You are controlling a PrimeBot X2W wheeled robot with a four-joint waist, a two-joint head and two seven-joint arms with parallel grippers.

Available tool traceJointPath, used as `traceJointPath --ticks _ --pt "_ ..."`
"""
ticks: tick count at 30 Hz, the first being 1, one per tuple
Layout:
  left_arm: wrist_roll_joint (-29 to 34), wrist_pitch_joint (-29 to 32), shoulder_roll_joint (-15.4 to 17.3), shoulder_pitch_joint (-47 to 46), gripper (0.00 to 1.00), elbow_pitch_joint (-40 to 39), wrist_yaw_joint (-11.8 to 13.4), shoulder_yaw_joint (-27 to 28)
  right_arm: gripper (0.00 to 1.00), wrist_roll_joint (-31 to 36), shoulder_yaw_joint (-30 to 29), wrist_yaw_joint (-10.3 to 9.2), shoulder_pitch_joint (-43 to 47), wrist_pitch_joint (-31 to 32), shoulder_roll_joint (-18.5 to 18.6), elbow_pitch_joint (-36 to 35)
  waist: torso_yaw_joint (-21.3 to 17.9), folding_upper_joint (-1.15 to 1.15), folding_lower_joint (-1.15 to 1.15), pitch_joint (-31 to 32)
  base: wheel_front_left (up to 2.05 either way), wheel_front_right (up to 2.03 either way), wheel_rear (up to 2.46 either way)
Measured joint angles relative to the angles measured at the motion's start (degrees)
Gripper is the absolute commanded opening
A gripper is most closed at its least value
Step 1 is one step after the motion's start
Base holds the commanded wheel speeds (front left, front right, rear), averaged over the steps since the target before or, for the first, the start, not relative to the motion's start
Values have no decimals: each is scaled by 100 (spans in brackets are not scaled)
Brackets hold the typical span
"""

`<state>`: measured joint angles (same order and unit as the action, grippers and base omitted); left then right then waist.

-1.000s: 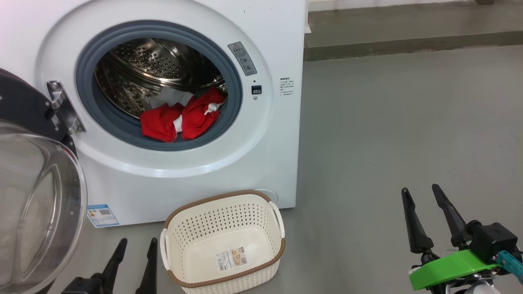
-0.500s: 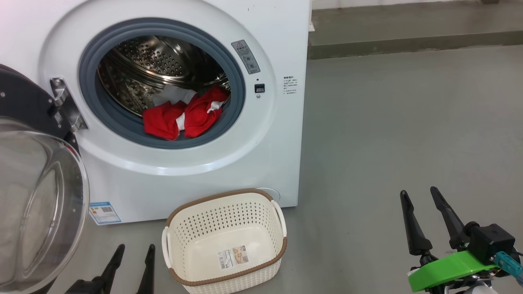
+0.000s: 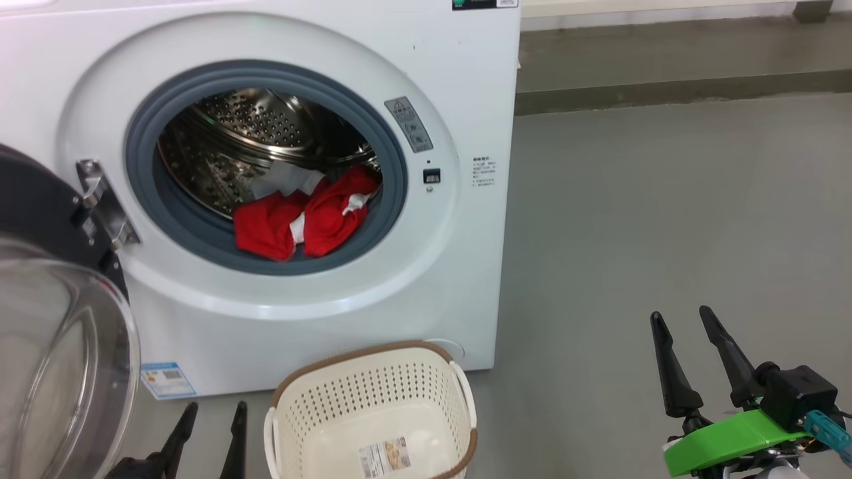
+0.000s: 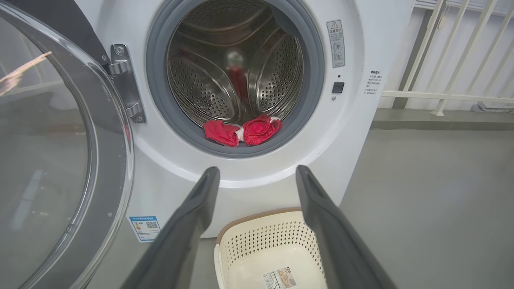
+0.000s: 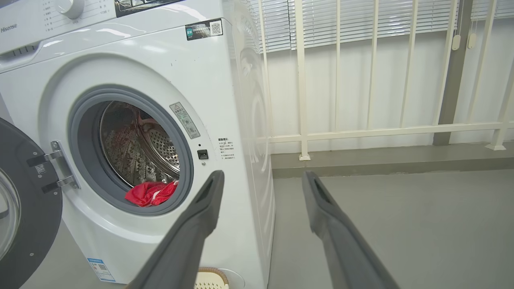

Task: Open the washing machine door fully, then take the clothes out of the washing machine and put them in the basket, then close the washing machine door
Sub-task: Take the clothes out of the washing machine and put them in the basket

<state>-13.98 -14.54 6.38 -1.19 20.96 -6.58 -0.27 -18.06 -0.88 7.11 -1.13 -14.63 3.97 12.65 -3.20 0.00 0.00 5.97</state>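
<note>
Front-loading washing machine on a grey floor, with its door swung wide open to the left on a metal hinge. The clothes, red with white parts, lie heaped at the near lip of the steel drum, toward the lower right of the opening and against the grey gasket. The basket stands on the floor just in front of the machine, below the opening, its bottom label in plain view. The left pincer hovers low between door and basket, fingers apart, holding nothing. The right pincer hovers over the floor well to the right of the machine, fingers likewise apart, holding nothing.
</note>
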Motion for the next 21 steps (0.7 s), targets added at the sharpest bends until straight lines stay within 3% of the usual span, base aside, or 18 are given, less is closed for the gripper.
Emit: traceJointPath --ticks 10,21 --pt "-11 0 4 -4 100 -232 -52 9 100 -1 -2 0 -1 0 -3 0 0 0 0 -47 157 -158 0" --pt "2 0 -51 -1 100 -319 -52 62 100 -1 -5 0 -1 0 -4 -4 20 0 0 -61 27 -27 0"
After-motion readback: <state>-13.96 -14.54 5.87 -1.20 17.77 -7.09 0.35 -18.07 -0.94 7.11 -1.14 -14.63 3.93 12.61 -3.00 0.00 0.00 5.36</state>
